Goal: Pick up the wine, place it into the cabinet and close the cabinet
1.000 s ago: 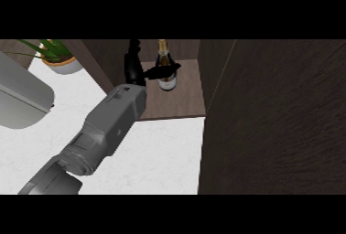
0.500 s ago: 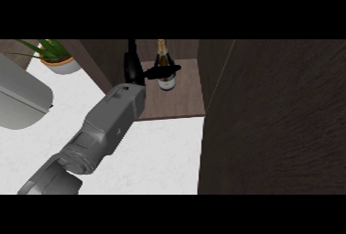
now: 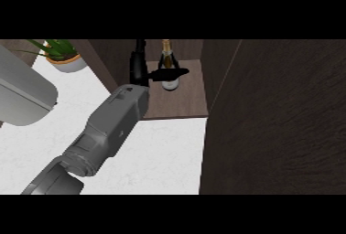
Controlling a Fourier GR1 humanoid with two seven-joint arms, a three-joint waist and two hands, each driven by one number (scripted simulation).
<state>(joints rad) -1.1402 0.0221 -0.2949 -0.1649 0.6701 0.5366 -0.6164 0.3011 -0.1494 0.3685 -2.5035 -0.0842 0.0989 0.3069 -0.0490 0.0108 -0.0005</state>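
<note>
The wine point(image 3: 169, 68) stands upright on the cabinet point(image 3: 177, 98) shelf, at about twelve o'clock in the head view, near the shelf's back. Only one arm shows, coming up from seven o'clock; which hand this is cannot be told for sure from the view, but it enters at the left, so I take it for the left hand point(image 3: 143, 68). Its fingers stretch straight up along the bottle's nine o'clock side, and the thumb lies across the bottle's front, but the hand looks open, with the wine let go. The right hand does not show.

As for progress: the bottle seems to be inside the cabinet and resting on the shelf, so the pick and most of the placing look done. What is left, by my judgement, is to draw the arm out and shut the door point(image 3: 277, 119), which stands open, filling the view from one to five o'clock.

The bottle has a pale label low on its body; no writing or brand on it can be read. A plant point(image 3: 59, 57) sits at ten o'clock.
</note>
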